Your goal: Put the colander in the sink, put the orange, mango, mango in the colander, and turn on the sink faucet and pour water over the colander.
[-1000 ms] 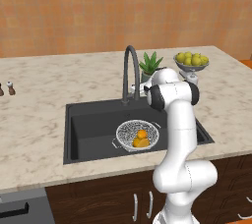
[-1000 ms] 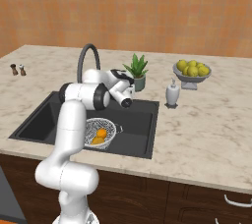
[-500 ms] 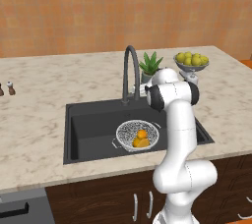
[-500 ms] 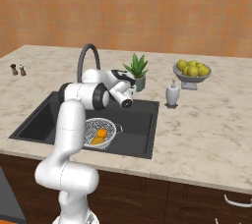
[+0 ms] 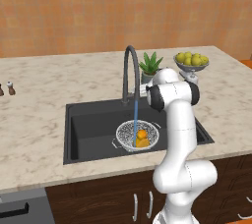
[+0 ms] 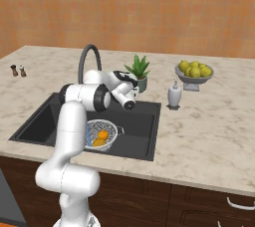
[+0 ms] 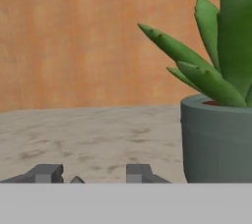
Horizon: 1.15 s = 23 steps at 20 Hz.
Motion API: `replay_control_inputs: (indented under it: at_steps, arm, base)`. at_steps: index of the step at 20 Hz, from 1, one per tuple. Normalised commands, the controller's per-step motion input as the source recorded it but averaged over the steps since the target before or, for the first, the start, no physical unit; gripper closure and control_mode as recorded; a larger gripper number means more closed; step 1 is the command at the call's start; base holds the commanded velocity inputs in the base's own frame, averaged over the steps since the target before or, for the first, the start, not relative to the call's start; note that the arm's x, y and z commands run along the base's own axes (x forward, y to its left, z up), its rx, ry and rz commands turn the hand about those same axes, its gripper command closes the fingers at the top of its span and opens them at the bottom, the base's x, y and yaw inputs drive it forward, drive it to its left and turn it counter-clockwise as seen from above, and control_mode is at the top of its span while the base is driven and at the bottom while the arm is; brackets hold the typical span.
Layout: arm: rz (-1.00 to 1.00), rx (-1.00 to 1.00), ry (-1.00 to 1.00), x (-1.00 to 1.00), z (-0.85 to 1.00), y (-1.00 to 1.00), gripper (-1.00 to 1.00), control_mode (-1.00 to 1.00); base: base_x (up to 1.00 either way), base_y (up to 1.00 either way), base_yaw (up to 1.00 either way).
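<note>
The white speckled colander [image 5: 129, 134] [image 6: 112, 130] sits in the black sink [image 5: 88, 125] [image 6: 40, 121], right of its middle. Orange-yellow fruits lie inside: a round orange [image 5: 142, 133] [image 6: 103, 134] and a mango [image 5: 142, 143] [image 6: 98, 142] beneath it; I cannot tell them further apart. A thin blue stream of water [image 5: 136, 117] [image 6: 88, 135] falls from the sink faucet [image 5: 129, 70] [image 6: 89, 59] into the colander. My gripper [image 7: 92, 175] is just right of the faucet's base, above the counter, facing the plant pot. Its fingertips [image 7: 47, 173] stand apart with nothing held.
A potted plant [image 5: 150, 66] [image 6: 138, 69] [image 7: 216, 134] stands just behind the sink, close to my hand. Farther right are a soap dispenser [image 6: 174, 95] and a bowl of yellow-green fruits [image 5: 192, 61] [image 6: 194, 69]. Two shakers [image 5: 7, 89] [image 6: 19, 70] stand far left.
A blue stream of water now runs from the faucet into the colander; it was absent before. The arm has barely moved.
</note>
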Motion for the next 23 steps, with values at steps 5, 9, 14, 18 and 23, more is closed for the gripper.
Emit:
replay_control_inputs:
  at_steps: [5, 9, 14, 18, 23]
  arm:
    - [-0.03, 0.00, 0.00, 0.00, 0.00, 0.00, 1.00, -1.00]
    - [0.00, 0.00, 0.00, 0.00, 0.00, 0.00, 1.00, -1.00]
    - [0.00, 0.00, 0.00, 0.00, 0.00, 0.00, 1.00, -1.00]
    - [0.00, 0.00, 0.00, 0.00, 0.00, 0.00, 1.00, -1.00]
    - [0.00, 0.00, 0.00, 0.00, 0.00, 0.00, 1.00, -1.00]
  base:
    - [0.00, 0.00, 0.00]
    - [0.00, 0.00, 0.00]
    - [0.00, 0.00, 0.00]
    - [0.00, 0.00, 0.00]
    - [0.00, 0.00, 0.00]
